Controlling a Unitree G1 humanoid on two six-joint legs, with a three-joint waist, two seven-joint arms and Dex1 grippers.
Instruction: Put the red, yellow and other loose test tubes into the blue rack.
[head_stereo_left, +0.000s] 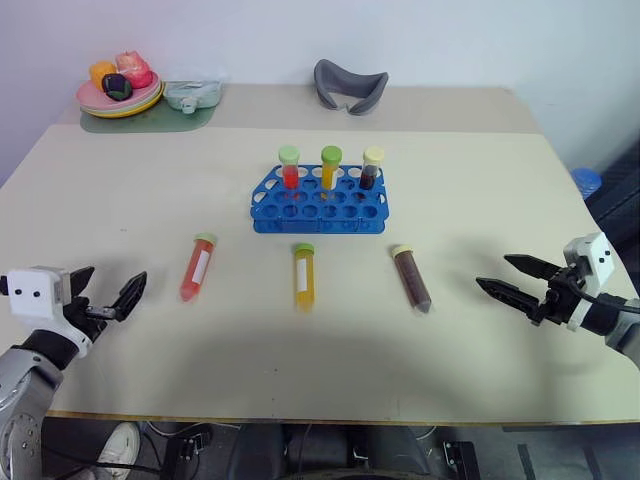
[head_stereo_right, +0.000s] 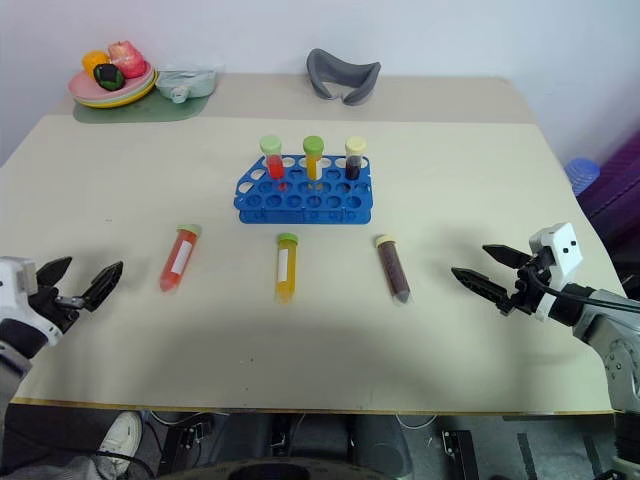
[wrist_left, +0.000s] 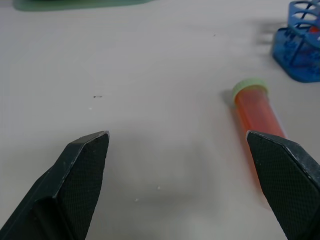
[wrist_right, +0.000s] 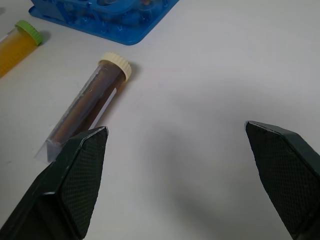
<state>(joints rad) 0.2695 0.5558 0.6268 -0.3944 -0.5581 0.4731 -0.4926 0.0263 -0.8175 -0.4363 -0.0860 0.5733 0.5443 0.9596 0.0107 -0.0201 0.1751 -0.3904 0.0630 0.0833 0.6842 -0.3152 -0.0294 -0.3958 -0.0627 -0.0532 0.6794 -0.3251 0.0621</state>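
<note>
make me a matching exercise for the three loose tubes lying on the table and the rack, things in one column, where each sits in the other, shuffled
Things
1. clear plastic tube of red liquid with a green cap
2. clear plastic tube of yellow-orange liquid with a green cap
3. clear plastic tube of dark brown liquid with a pale yellow cap
4. bright blue plastic rack with round holes

Places
A. lying nearest the right hand
B. behind the row of lying tubes, holding three upright tubes
C. lying nearest the left hand
D. lying in the middle of the row

Pairs: 1-C, 2-D, 3-A, 4-B
</note>
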